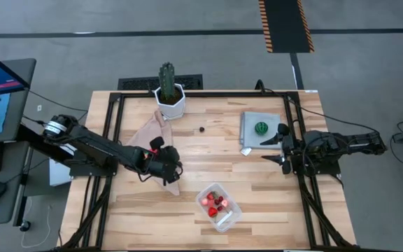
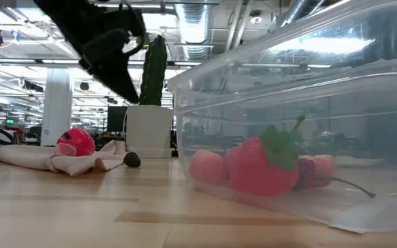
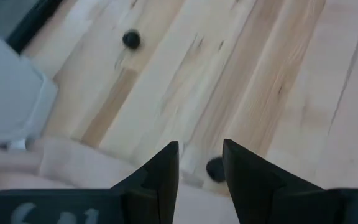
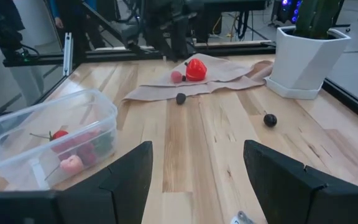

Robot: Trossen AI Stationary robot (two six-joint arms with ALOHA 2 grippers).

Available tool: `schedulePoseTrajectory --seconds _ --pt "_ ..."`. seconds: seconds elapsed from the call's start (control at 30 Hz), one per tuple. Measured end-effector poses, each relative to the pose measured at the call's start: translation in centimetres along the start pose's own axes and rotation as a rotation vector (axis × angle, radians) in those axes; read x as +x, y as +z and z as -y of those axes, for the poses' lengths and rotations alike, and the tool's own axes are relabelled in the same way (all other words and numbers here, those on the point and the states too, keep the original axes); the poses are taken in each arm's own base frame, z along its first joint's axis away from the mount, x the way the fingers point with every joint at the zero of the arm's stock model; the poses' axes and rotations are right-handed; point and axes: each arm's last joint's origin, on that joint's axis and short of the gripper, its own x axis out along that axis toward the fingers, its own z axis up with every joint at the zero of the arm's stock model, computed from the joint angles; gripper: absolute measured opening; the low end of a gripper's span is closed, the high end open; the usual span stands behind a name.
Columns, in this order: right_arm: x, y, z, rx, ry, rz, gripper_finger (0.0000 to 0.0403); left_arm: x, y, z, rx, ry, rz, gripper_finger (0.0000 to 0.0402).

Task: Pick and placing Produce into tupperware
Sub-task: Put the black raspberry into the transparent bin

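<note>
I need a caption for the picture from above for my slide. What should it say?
Left gripper hovers over a beige cloth, right gripper waits beside a grey mat, and red produce sits in the tupperware.

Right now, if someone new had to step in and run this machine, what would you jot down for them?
Left gripper: open, empty, over the beige cloth, a dark berry just below.
Right gripper: open, empty, waiting by the grey mat.
Done: several red pieces lie in the tupperware.
Left: red tomato and a small pink piece on the cloth, another dark berry on the table, green striped ball on the mat.
</note>
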Motion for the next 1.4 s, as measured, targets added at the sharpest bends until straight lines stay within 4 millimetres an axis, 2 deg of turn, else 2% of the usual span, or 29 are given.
schedulePoseTrajectory --seconds 0.23,0.53,0.67,0.93,1.13,1.4 --pt "0.0 0.0 0.0 0.0 0.001 0.0 0.0276 0.7 -1.4 -0.3 -0.037 0.013 -0.034 0.0142" --pt "0.0 0.0 0.0 0.0 0.001 -0.001 0.0276 0.9 -1.6 -0.1 -0.074 -0.036 -0.036 0.0232" --pt "0.0 0.0 0.0 0.0 0.0 -0.001 0.0276 0.9 -1.5 0.0 -0.066 -0.042 -0.023 0.0254" --pt "0.0 0.0 0.0 0.0 0.0 -0.001 0.0276 1.0 -1.5 -0.2 -0.086 -0.022 -0.022 0.0259" --pt "0.0 0.0 0.0 0.0 0.0 -0.001 0.0276 2.3 -0.9 -1.3 -0.147 -0.232 -0.2 0.0259" --pt "0.0 0.0 0.0 0.0 0.0 -0.001 0.0276 3.6 -0.3 -3.3 -0.145 -0.191 -0.223 0.0259"
